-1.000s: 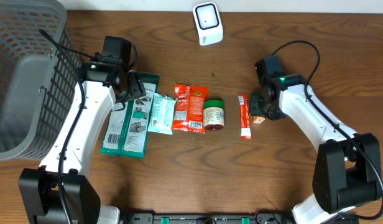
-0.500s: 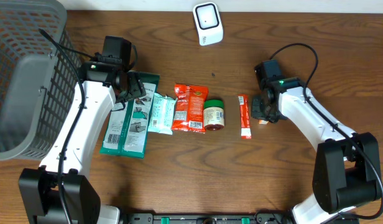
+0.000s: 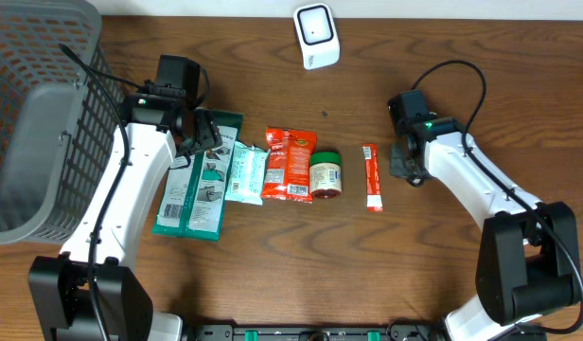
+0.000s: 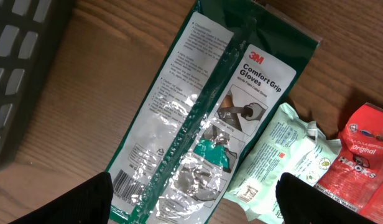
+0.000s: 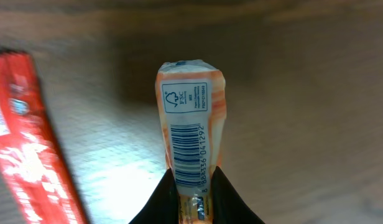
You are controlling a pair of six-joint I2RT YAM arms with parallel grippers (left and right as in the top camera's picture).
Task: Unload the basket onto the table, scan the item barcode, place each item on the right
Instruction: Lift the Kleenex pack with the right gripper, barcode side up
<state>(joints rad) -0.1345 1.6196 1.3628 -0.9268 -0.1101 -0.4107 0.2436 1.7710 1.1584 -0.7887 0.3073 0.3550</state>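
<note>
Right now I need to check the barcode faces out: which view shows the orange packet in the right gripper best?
The right wrist view: the orange packet stands pinched in the right gripper, barcode facing the lens. Overhead, the gripper hides it; the left wrist view misses it.

Basket (image 3: 26,114) fills the table's (image 3: 273,275) far-left corner; scanner (image 3: 316,36) sits mid far edge; 5 items (image 3: 289,165) lie in a row mid-table, glove pack (image 3: 199,180) leftmost, stick packet (image 3: 371,177) rightmost.
</note>
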